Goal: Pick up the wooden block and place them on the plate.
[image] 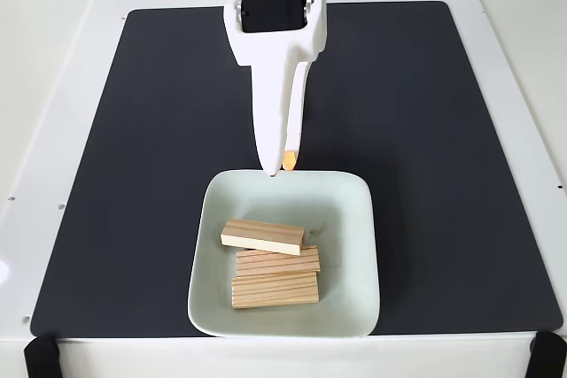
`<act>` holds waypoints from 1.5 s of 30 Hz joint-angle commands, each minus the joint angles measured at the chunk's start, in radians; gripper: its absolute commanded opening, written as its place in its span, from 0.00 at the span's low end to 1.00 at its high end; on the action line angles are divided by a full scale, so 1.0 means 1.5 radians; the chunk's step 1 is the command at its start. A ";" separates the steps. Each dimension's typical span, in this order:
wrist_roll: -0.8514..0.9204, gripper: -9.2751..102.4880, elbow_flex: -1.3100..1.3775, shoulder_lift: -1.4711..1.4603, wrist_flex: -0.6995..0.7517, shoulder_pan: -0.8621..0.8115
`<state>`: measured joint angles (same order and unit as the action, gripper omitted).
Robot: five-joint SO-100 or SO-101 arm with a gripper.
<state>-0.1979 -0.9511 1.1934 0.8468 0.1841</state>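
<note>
Wooden blocks – three in the plate [354, 219]: top block [262, 236] tilted, middle block [277, 261] and bottom block [275, 290] touching, all near plate centre | gripper [282, 164] – above plate's far rim, fingers apart, holding nothing | black mat [425, 130] under plate

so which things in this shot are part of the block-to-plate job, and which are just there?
Job:
- three wooden blocks lying side by side in the plate
- plate, pale green, square
- gripper, tips at the plate's far rim, holding nothing, jaws open

Just there:
- black mat
- white table
- black clamps at the near corners
</note>
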 commanded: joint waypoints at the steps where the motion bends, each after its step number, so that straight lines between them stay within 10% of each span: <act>1: 0.007 0.36 -0.011 0.062 -0.004 0.003; 11: -0.002 0.06 -0.177 0.229 -0.006 0.007; 25: 0.139 0.08 -0.671 0.681 -0.004 -0.002; 27: 0.244 0.08 -0.716 0.706 0.006 0.007; 32: 0.927 0.08 -0.730 0.709 0.105 0.039; 45: 1.089 0.08 -0.581 0.512 0.338 -0.020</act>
<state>1.4266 -1.9175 2.0203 1.3269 0.1580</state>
